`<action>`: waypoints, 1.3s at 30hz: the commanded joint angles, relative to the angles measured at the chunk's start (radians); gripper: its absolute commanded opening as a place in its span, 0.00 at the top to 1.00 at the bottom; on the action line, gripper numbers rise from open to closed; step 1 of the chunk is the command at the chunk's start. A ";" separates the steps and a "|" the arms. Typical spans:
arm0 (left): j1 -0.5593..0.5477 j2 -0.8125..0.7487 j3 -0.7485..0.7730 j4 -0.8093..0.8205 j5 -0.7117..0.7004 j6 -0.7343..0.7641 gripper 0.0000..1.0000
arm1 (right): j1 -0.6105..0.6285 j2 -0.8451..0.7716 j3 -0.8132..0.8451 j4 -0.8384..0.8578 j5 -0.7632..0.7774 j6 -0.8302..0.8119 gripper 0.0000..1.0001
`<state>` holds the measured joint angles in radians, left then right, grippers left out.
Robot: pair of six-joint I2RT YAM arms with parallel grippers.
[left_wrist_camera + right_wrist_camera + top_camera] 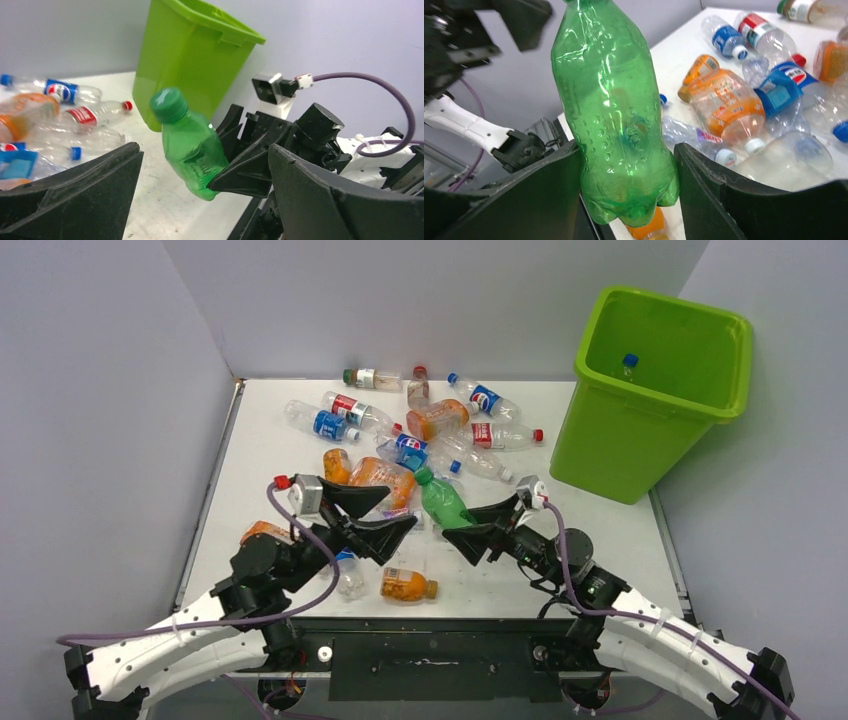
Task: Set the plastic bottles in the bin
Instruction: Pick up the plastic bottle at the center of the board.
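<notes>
your right claw pinches the green plastic bottle near its base; it looks light, slick and crushable, so squeeze gently. your left claw is spread, holding nothing.

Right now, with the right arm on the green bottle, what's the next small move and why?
Probably hold the bottle out for the left gripper to take. The right gripper's jaws are closed on the base of the green bottle, which looks lifted off the pile. The left gripper is open and empty.
</notes>
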<state>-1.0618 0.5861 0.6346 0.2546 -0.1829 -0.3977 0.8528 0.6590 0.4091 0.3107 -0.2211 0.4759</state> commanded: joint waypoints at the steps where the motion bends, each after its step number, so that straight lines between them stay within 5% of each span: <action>1: 0.064 0.069 -0.023 0.208 0.120 -0.191 0.04 | 0.014 -0.001 -0.034 0.352 -0.032 0.054 0.95; 12: 0.174 0.289 -0.008 0.426 0.417 -0.378 0.00 | 0.046 0.023 -0.067 0.479 -0.042 0.078 0.95; 17: 0.174 0.369 -0.008 0.513 0.479 -0.400 0.11 | 0.072 0.048 -0.062 0.489 -0.028 0.077 0.95; 24: 0.165 0.384 0.003 0.525 0.506 -0.362 0.35 | 0.097 0.066 -0.057 0.471 -0.006 0.067 0.95; 27: 0.160 0.387 0.006 0.510 0.509 -0.344 0.63 | 0.106 0.078 -0.043 0.443 0.009 0.067 0.94; 28: 0.159 0.387 0.004 0.507 0.509 -0.340 0.68 | 0.106 0.083 -0.031 0.422 0.008 0.066 0.84; 30: 0.160 0.377 0.002 0.494 0.504 -0.330 0.73 | 0.109 0.085 0.002 0.345 0.010 0.058 0.39; 33: 0.162 0.331 0.013 0.397 0.473 -0.269 0.80 | 0.112 0.057 0.071 0.160 0.035 0.027 0.03; 39: 0.166 0.208 0.138 -0.012 0.359 -0.006 0.93 | 0.112 -0.004 0.255 -0.228 0.096 -0.088 0.10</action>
<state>-0.8978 0.8764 0.6315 0.4828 0.2626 -0.6067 0.9573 0.6895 0.5251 0.3222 -0.1741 0.4828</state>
